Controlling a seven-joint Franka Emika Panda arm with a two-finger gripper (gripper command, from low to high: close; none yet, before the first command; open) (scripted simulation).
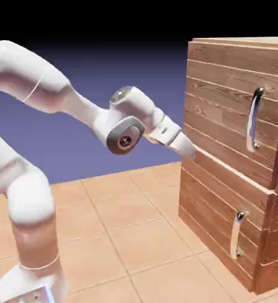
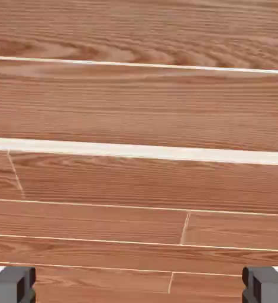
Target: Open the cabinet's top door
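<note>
Exterior view: taking the cabinet (image 1: 224,171) as the landmark, the white arm (image 1: 52,94) comes in from its left, rising from the lower corner and bending toward the wood. The claw (image 1: 187,148) is at the cabinet's left front edge, right at the seam between the two panels, tip touching or almost touching the planks; contact itself is too fine to confirm. The top door (image 1: 224,112) is the upper, larger panel of the cabinet and sits flush and closed. Its long curved silver handle (image 1: 255,118) is near the panel's right side, well apart from the claw. Below it, the shorter lower panel (image 1: 215,222) carries a smaller silver handle (image 1: 238,232). The cabinet stands on the tan tiled floor (image 1: 123,237).

In the hand view, cabinet planks fill everything, a pale seam (image 2: 139,151) crossing the middle. The two grey fingertips (image 2: 11,284) sit at opposite bottom corners, so the claw is spread wide with nothing between them.
</note>
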